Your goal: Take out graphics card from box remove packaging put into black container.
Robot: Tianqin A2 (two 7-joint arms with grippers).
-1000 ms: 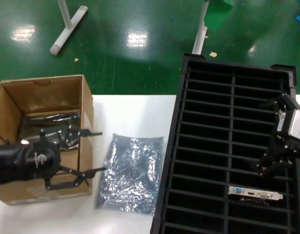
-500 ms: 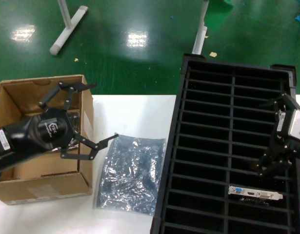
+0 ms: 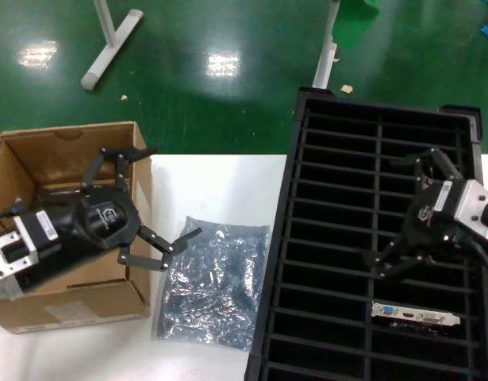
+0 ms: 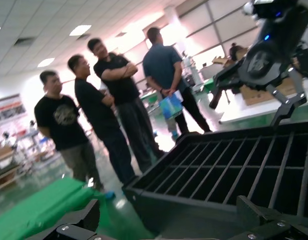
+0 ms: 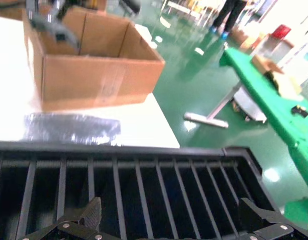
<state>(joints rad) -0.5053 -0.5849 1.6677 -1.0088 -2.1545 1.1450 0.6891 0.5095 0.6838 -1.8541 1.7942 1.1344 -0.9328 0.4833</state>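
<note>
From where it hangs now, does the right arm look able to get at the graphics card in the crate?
Probably yes. The right gripper hangs open above the black container, and the graphics card lies exposed in a nearby slot with nothing over it.

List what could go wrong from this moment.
1. The left end effector is spread wide across the cardboard box's side wall, so it could snag or tip the box.
2. The empty antistatic bag lies loose beside the black crate; a passing arm might drag it off the table.
3. The right end effector hangs open just above the graphics card slotted in the crate and could knock it.
</note>
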